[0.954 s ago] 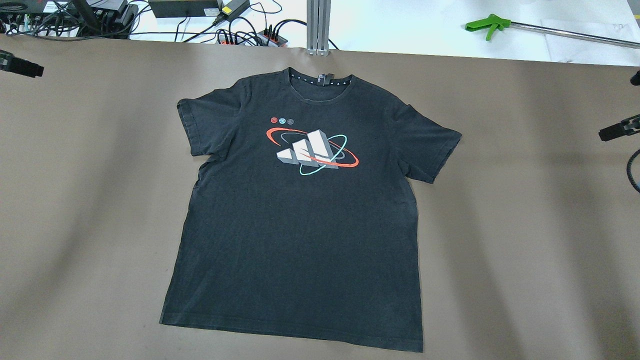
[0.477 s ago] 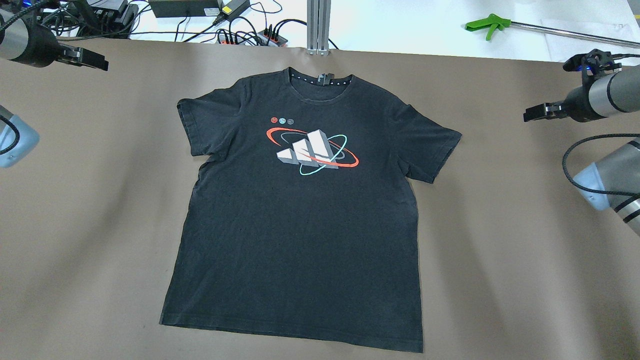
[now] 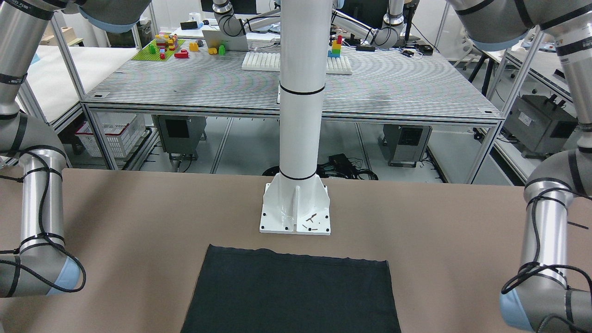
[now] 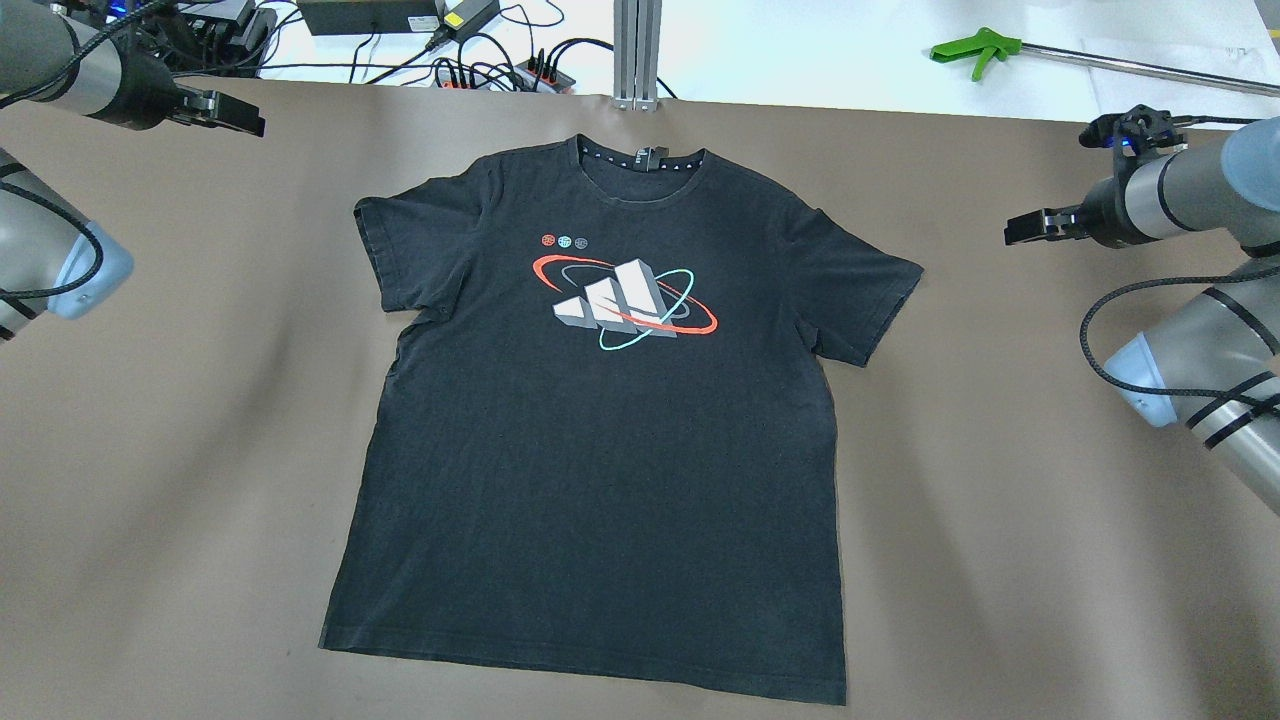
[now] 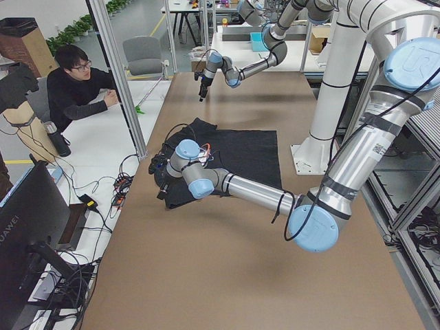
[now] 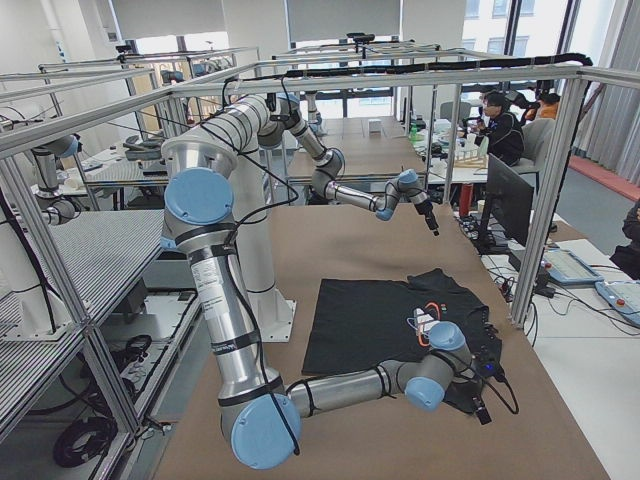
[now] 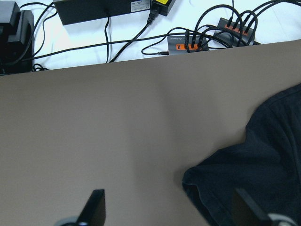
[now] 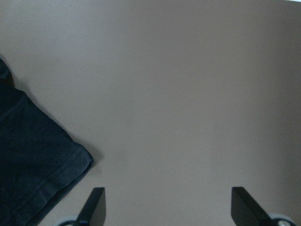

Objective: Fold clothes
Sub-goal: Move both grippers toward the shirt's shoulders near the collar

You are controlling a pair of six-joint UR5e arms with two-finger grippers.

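Black T-shirt (image 4: pixel 600 430): spread flat, print up, on brown table (image 4: pixel 1000 500). Hem near white pillar base (image 3: pixel 295 210), not touching; collar at end far from pillar.
Progress: no fold visible; whole task judged left.
Fabric soft, limp knit; stitched hem band, short sleeves. Tabletop matte, smooth.
Left gripper (image 4: pixel 235 117): jaws wide, empty, over bare table far from pillar, beside sleeve.
Right gripper (image 4: pixel 1030 227): wide, empty, beside opposite sleeve.

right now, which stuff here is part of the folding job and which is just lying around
For the job:
black t-shirt, spread flat on the table
left gripper and right gripper, both open, neither touching it

Lying about:
green-handled grabber
power strips with cables
white pillar base
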